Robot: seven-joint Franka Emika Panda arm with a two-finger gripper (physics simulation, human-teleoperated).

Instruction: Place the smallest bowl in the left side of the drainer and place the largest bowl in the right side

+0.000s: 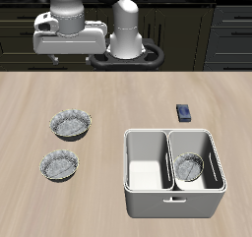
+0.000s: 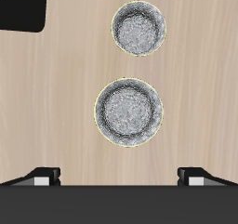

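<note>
From the front and above, the drainer stands near the table's front edge; the smallest bowl already lies in one of its two compartments, the other compartment shows bare; two wider bowls sit apart from it on the table, one farther back and one nearer the front edge; they look almost alike, so which is the largest bowl is hard to settle here; a small dark block lies behind the drainer; the arm hangs high at the back, and its fingers cannot be made out in this view.

From the wrist, the two wide bowls show again, one looking broader than the other, though that may be only nearness to the camera; the fingers appear only as two tips, spread wide, holding nothing.

The chief risk, I judge, is picking the wrong bowl, since the sizes differ so little; a thin smooth rim may also slip from a pinch.
</note>
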